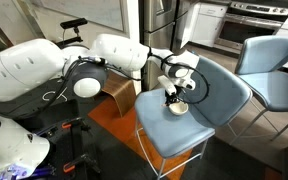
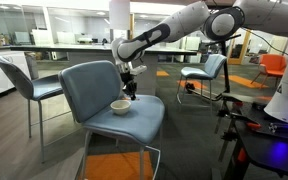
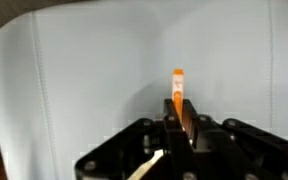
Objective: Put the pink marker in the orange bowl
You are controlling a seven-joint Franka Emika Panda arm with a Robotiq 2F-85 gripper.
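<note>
My gripper (image 3: 180,112) is shut on the pink marker (image 3: 178,88), a thin reddish-orange stick whose tip pokes out past the fingertips in the wrist view. In both exterior views the gripper (image 1: 171,95) (image 2: 131,90) hangs low over the blue-grey chair seat, close beside the orange bowl (image 1: 179,107) (image 2: 119,106). The bowl is small, looks pale cream with a whitish inside, and stands upright on the seat. The marker shows only as a small bit at the fingertips in the exterior views. A bit of the bowl's rim shows at the bottom of the wrist view.
The blue-grey chair (image 1: 199,120) (image 2: 134,120) bears the bowl; its backrest (image 2: 89,85) rises behind. Another blue chair (image 1: 269,60) stands near, and others (image 2: 24,85) (image 2: 206,70) stand around. A brown stool (image 1: 119,95) sits beside the arm. A black stand (image 2: 259,130) is at the side.
</note>
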